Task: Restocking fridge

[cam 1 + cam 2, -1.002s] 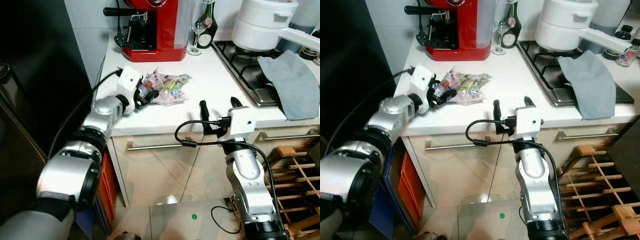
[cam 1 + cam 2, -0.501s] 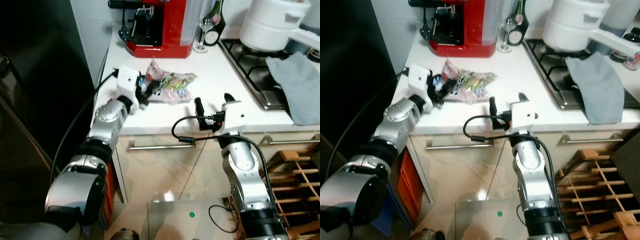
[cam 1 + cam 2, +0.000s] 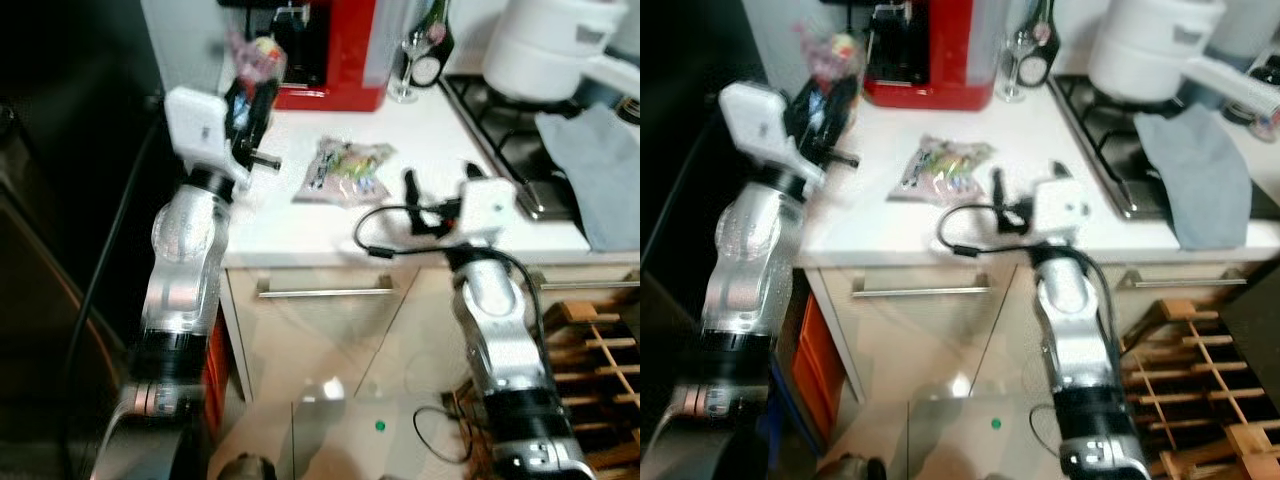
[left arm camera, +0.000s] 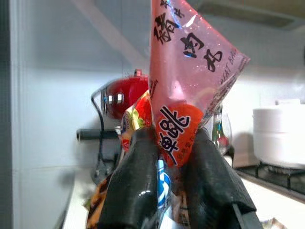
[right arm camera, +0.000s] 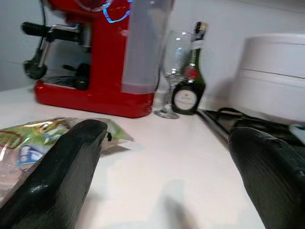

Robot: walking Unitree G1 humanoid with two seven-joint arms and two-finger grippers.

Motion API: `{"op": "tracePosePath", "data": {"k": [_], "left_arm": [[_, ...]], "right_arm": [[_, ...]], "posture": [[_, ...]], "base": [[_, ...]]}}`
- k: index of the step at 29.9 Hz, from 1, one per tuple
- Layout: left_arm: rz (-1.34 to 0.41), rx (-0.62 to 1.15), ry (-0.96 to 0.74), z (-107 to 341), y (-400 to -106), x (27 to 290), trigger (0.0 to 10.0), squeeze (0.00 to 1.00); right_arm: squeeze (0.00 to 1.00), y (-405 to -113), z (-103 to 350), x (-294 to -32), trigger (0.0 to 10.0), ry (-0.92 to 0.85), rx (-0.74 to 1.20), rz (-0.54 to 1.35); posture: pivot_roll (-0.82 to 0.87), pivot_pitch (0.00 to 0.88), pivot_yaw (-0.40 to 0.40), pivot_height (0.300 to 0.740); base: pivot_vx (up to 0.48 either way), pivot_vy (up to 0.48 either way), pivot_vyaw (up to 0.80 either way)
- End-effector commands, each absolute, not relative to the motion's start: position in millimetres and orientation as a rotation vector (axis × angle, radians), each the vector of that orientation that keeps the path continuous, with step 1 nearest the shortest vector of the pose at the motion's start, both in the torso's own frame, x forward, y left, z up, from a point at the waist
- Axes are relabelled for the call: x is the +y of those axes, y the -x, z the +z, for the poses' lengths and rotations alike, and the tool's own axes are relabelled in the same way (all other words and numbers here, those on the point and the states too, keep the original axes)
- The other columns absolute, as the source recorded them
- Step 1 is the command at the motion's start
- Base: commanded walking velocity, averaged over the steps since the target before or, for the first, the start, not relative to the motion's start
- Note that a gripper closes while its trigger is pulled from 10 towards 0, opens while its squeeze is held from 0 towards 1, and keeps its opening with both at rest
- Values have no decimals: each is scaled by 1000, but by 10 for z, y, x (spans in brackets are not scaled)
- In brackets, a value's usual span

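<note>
The left tool [image 3: 248, 105] is raised above the far-left part of the white bench [image 3: 430, 150], its two black fingers [image 4: 136, 186] clenched on the lower end of a pink snack packet [image 4: 188, 90]. The packet stands with its long axis upright, its free end pointing up above the fingertips, in front of the red coffee machine [image 3: 330, 55]. In the left wrist view it bears dark printed characters and an orange patch, and a second, yellow and red wrapper [image 4: 138, 117] is squeezed in beside it between the same fingers; its full shape cannot be made out.

One more snack bag [image 3: 345, 172], greenish and clear, lies flat on the bench to the right of the left tool and well apart from it, its long axis running from near left to far right.

The right tool [image 3: 440, 190] hovers at the near edge of the bench, just to the right of that bag, fingers spread wide and holding nothing; the right wrist view looks between them across the bench top.

At the far side stand one wine glass [image 5: 172, 71] and one dark bottle [image 5: 190, 78], side by side to the right of the coffee machine. Farther right a white pot [image 3: 545, 50] sits on the hob, with one grey cloth [image 3: 595, 170] draped near it.
</note>
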State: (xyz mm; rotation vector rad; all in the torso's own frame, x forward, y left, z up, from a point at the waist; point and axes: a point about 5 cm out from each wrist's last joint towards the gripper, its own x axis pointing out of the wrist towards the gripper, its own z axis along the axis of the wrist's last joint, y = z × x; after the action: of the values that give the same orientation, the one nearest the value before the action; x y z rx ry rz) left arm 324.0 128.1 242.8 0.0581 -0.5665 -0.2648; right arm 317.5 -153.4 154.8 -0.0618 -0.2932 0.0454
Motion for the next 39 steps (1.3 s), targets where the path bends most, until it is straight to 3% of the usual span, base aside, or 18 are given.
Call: {"op": "tracePosePath", "data": {"k": [1, 2, 3, 15, 24, 39], "left_arm": [[-285, -609, -82, 2547, -3201, 1159, 0, 0], [-268, -583, -96, 2478, -3228, 1162, 4275, 0], [-223, -524, -101, 2342, -3291, 1177, 10000, 0], [-216, -420, -120, 2154, -3322, 1080, 10000, 0], [-189, -391, -233, 2092, -3324, 1070, 10000, 0], [-208, -361, -233, 2031, -3342, 988, 10000, 0]], "right_arm": [[0, -3141, 1595, -1557, 10000, 66, -333, 20], [0, -3135, 1583, -1560, 10000, 67, -333, 11], [0, -3139, 1555, -1570, 10000, 69, -326, 0], [0, -3204, 1611, -1530, 10000, 70, -346, -4], [0, -3174, 1438, -1525, 10000, 45, -279, 13], [0, -3193, 1375, -1454, 10000, 39, -258, 51]], "posture": [[-48, 0, -33, 740], [-52, 0, -30, 740], [-57, 0, -27, 740], [-86, 0, -1, 740], [-70, 0, 4, 740], [-73, 0, 4, 740]], "base": [[0, 0, 0], [0, 0, 0], [0, 0, 0], [0, 0, 0], [-260, 0, 0], [-344, 0, 0]]}}
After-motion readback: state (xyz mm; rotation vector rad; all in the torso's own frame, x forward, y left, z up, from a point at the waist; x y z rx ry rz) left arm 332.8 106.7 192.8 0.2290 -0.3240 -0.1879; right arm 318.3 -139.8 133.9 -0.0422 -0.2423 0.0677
